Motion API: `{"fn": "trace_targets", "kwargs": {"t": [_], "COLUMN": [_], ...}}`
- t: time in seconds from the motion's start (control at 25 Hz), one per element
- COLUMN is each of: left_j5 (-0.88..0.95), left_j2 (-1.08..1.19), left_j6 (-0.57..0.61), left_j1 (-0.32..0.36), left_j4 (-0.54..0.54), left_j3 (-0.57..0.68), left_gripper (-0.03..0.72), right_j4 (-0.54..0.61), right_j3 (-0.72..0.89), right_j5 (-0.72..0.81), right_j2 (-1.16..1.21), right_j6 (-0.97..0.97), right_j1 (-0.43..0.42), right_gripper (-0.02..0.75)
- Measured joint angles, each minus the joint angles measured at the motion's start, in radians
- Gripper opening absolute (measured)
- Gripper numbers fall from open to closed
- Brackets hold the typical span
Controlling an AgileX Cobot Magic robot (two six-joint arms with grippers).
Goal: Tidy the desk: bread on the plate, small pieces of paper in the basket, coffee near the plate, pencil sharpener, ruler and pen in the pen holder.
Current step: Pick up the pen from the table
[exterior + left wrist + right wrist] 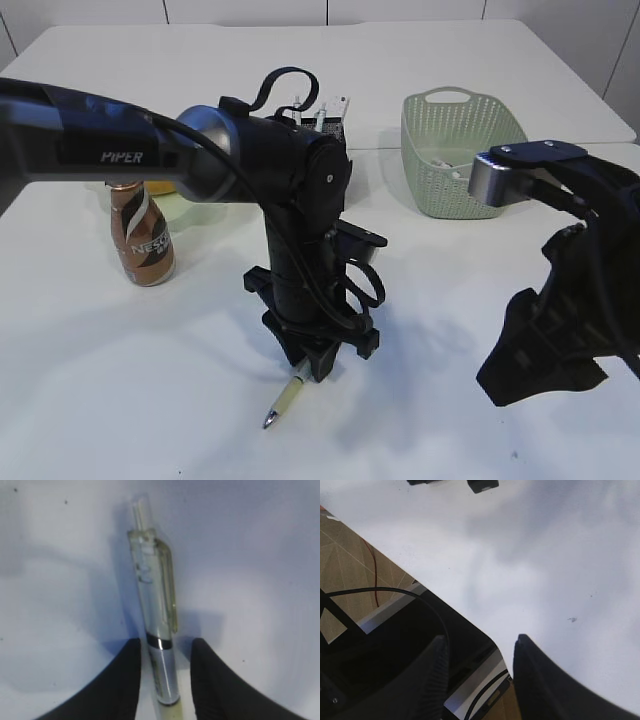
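Two black robot arms work over a white desk (pixel 120 400). At centre, the left gripper (pixel 322 362) points straight down at a clear-barrelled pen (pixel 285 400) lying flat on the tabletop, its metal tip aimed toward the near edge. Seen from the left wrist, the pen (pixel 159 630) runs between the two dark fingers (pixel 117 690); a sliver of white surface shows on either side of the barrel, so the fingers stand apart around it, close in but not pressing on it.

At right, the right gripper (pixel 540 350) hangs above bare desk near the front edge, well apart from the pen. From its own wrist view the fingers (pixel 545 685) are spread with nothing between them, the table edge and floor showing below.

Behind the left arm, a brown coffee bottle (pixel 140 235) stands upright at the left, with something yellow partly hidden just behind it. A pale green basket (pixel 455 150) sits toward the back right with small white scraps inside. Beside it, mostly masked by the arm, a dark pen holder (pixel 325 115) stands with items poking out of its top.
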Motion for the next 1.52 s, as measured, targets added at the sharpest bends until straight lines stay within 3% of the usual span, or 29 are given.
{"fn": "trace_targets", "kwargs": {"t": [0.12, 0.36, 1.52], "left_j5": [-0.004, -0.029, -0.024], "left_j2": [0.002, 0.004, -0.033], "left_j6": [0.001, 0.002, 0.005], "left_j1": [0.000, 0.000, 0.004], "left_j4": [0.009, 0.013, -0.012], "left_j3": [-0.004, -0.004, 0.014], "left_gripper": [0.216, 0.072, 0.068], "right_j4": [0.000, 0.000, 0.002], "right_j3": [0.000, 0.000, 0.000], "right_j5": [0.000, 0.000, 0.000], "right_j2": [0.000, 0.000, 0.000], "right_j6": [0.000, 0.000, 0.000], "right_j1": [0.000, 0.000, 0.000], "right_gripper": [0.351, 0.351, 0.351]}}
